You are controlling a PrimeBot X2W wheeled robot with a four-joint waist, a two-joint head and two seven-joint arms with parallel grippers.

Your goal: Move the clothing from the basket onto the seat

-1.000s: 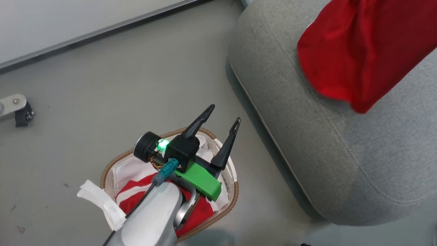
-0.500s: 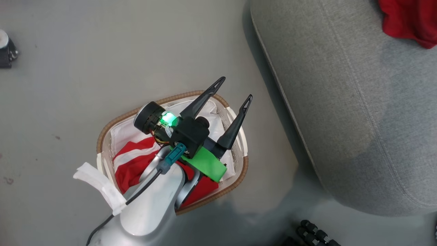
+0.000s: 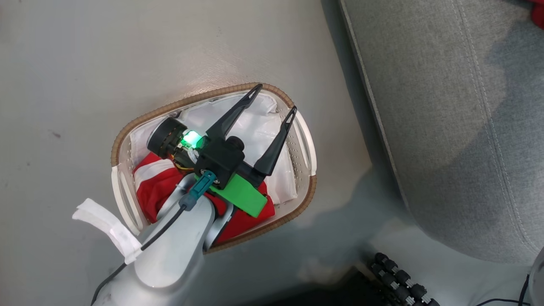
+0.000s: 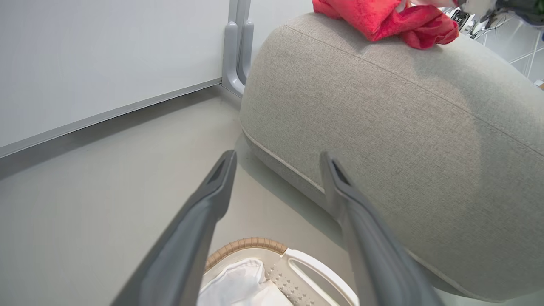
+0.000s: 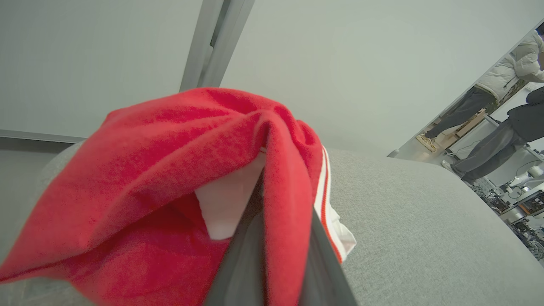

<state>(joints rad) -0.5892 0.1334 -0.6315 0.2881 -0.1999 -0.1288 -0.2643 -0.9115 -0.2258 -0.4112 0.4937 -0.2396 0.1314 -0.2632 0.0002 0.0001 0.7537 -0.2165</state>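
The left fingers (image 3: 272, 148) are spread wide and hold nothing. In the head view they hover over the basket (image 3: 191, 100) and point to about 1 o'clock, above its white lining (image 3: 255, 127). The basket stands on the floor (image 3: 85, 63). The sofa (image 3: 446, 106) is near, at the basket's 3 o'clock, and does not touch it. A red shirt (image 3: 153, 187) with a white stripe lies in the basket at the 7 o'clock side, partly hidden under the left arm. In the left wrist view a second shirt (image 4: 382, 21) lies heaped on top of the sofa, at 1 o'clock. The right fingers (image 5: 242, 263) are pressed together and pinch a fold of this second shirt. In the right wrist view, two persons (image 5: 467, 110) stand far off at 3 o'clock.
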